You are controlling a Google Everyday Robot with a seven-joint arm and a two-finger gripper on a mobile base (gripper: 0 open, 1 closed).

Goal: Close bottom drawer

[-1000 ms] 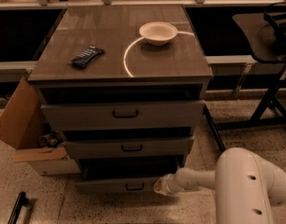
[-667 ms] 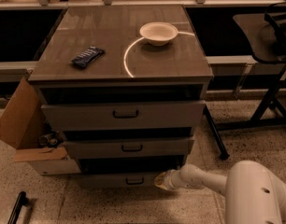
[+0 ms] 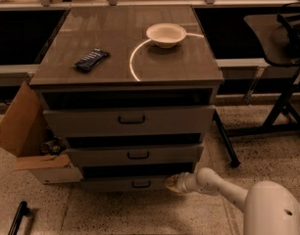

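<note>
On the worktop [image 3: 189, 65] a bowl [image 3: 165, 35] sits right of a packet [image 3: 91, 59]; below, the claw [image 3: 170, 183] is against the right end of the bottom drawer [image 3: 115, 184].

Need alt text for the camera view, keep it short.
The robot's gripper sits low at the right end of the bottom drawer front of a three-drawer cabinet. On its top are a white bowl and a dark packet; an open cardboard box stands on the floor at the picture's left.

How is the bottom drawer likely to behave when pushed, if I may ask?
The bottom drawer probably slides straight back, being a rigid panel. With the end effector at its right end, off centre, it might skew slightly.
</note>
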